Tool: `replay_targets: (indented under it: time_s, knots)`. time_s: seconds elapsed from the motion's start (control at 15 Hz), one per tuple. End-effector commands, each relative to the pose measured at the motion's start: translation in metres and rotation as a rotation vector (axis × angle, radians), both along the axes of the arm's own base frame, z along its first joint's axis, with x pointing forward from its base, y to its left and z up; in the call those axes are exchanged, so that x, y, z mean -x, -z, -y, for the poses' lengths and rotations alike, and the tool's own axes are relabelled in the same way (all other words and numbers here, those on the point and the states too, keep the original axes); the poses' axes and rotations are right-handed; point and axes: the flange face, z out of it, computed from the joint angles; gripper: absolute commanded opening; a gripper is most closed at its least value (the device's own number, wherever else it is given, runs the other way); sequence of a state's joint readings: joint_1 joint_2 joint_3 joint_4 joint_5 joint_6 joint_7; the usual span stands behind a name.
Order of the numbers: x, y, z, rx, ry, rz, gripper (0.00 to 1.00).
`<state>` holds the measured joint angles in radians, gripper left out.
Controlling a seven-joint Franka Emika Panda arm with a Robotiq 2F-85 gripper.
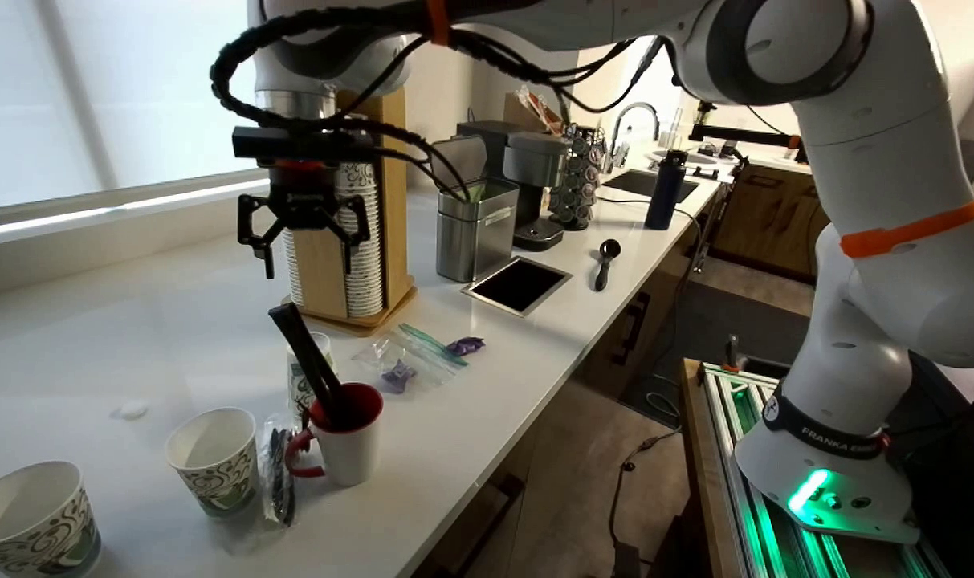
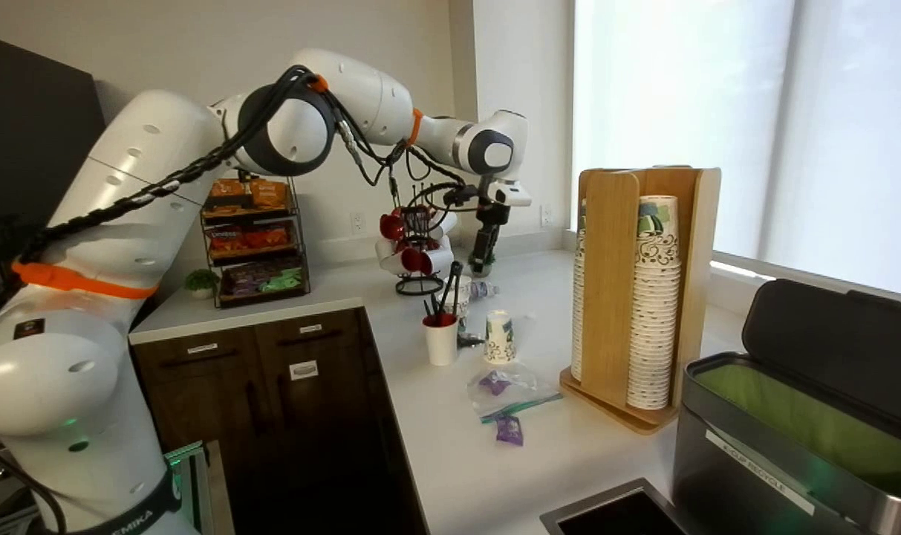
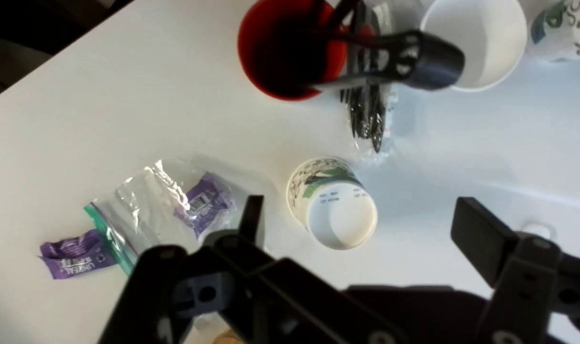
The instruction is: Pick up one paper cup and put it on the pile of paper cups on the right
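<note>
A patterned paper cup (image 3: 341,215) stands upside down on the counter, bottom up in the wrist view. It also shows in both exterior views (image 1: 296,393) (image 2: 500,338), partly behind a mug in one place. My gripper (image 3: 365,220) is open and empty above the counter, its fingers wide apart on either side of the cup in the picture. In an exterior view the gripper (image 1: 308,271) hangs well above the cup, in front of the wooden holder. The pile of paper cups (image 2: 654,327) stands nested in the tall wooden holder, topped by a patterned cup; it shows in both exterior views.
A red-lined mug (image 1: 350,453) with tall black utensils stands close to the cup, beside packaged cutlery (image 1: 278,474). More patterned cups (image 1: 213,457) (image 1: 41,518) stand beyond. A plastic bag (image 2: 513,390) with purple wrapped sweets lies near the holder. A metal bin (image 2: 784,446) stands beside the holder.
</note>
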<state>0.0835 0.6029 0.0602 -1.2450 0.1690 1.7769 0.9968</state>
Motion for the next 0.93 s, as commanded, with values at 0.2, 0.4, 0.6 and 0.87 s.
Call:
replay_targets:
  time_s: [0.2, 0.4, 0.6, 0.87]
  knots:
    - [-0.032, 0.01, 0.006, 0.024, 0.14, 0.018, 1.0]
    - [-0.034, 0.013, 0.006, 0.026, 0.143, 0.017, 1.0]
    - [-0.036, 0.036, 0.004, 0.094, 0.145, 0.02, 1.0]
    - [-0.04, 0.063, -0.005, 0.103, 0.145, 0.097, 1.0]
